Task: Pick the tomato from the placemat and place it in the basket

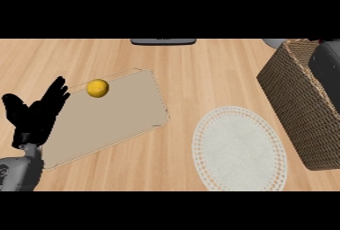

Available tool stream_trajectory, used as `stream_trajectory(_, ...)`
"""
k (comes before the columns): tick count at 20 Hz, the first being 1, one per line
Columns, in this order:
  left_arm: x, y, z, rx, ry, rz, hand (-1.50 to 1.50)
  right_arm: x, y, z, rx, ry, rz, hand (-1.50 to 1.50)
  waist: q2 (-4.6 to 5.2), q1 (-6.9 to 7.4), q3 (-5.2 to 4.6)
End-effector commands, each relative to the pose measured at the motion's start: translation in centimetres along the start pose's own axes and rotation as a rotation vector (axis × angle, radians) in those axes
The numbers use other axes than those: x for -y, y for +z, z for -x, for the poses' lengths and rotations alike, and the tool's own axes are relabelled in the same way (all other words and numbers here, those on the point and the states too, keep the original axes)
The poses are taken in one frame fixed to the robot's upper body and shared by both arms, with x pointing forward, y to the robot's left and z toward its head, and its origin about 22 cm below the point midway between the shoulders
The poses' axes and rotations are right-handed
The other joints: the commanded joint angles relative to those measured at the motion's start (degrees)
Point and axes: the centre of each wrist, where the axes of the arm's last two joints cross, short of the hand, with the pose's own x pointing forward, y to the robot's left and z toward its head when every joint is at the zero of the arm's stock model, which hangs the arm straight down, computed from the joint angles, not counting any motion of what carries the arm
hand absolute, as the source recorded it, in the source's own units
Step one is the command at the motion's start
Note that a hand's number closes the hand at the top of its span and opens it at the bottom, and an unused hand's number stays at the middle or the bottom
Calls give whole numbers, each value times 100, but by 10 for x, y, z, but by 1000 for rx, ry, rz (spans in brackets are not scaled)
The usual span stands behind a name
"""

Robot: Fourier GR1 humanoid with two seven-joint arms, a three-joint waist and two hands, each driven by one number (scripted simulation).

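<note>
Worktop (199,63): light wood, visible grain, matt. Basket (292,103): brown woven wicker, rough texture. Round placemat (239,148): white, lace-like openwork edge, cloth-like centre. Rectangular board (106,119): tan, smooth, matt. Small round fruit (97,88): yellow, faintly dimpled skin. Left hand (36,114): matt black.

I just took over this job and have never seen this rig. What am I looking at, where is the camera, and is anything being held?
This is one view from the robot's head, looking steeply down at a wooden counter. The black shape at the left is its left hand, open and holding nothing; the right hand is out of view. A small yellow round fruit, seemingly the task's tomato, sits on a tan rectangular mat. A white round lace mat lies to its right, and the wicker basket stands at the right edge. A dark object shows at the far edge.
</note>
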Motion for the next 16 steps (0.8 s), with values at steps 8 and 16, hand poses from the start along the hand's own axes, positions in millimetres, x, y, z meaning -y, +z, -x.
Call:
stream_trajectory(8,2,-7,0,-17,-1,10,0,-2,-6,8,-125,-217,59,-150,-14,-31,-3)
stream_trajectory(16,-10,6,16,-40,11,-30,0,22,-59,3,-270,-493,202,-150,-181,-311,-17)
